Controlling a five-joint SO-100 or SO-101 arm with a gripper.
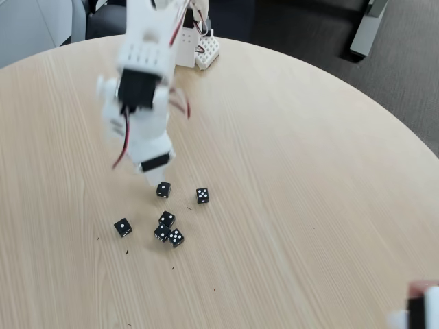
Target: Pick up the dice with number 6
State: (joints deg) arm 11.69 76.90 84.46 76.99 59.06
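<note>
The black cube on the right of the group looks to show a five, its top face crowded with white pips, though they are too small to count for certain. It sits flat on the table (309,171), a little apart from everything else.

Just left of it is a second black die (163,189), and the gripper (153,178) hangs right over that die's far-left corner, tip pointing down at the wood. The gripper is smeared with motion blur, so I cannot tell whether its jaws are apart or together; nothing is visibly held.

Nearer the camera, three dice (167,218) huddle close together, almost touching, and a lone die (123,227) lies off to their left showing a single pip.

The white arm (140,75) slopes down from the far edge, red wires (125,147) looping along its side. Behind it, a white block (208,49) stands at the far rim of the round pale-wood table. In the near right corner, a blurred white and black object (420,312) pokes into the picture.
</note>
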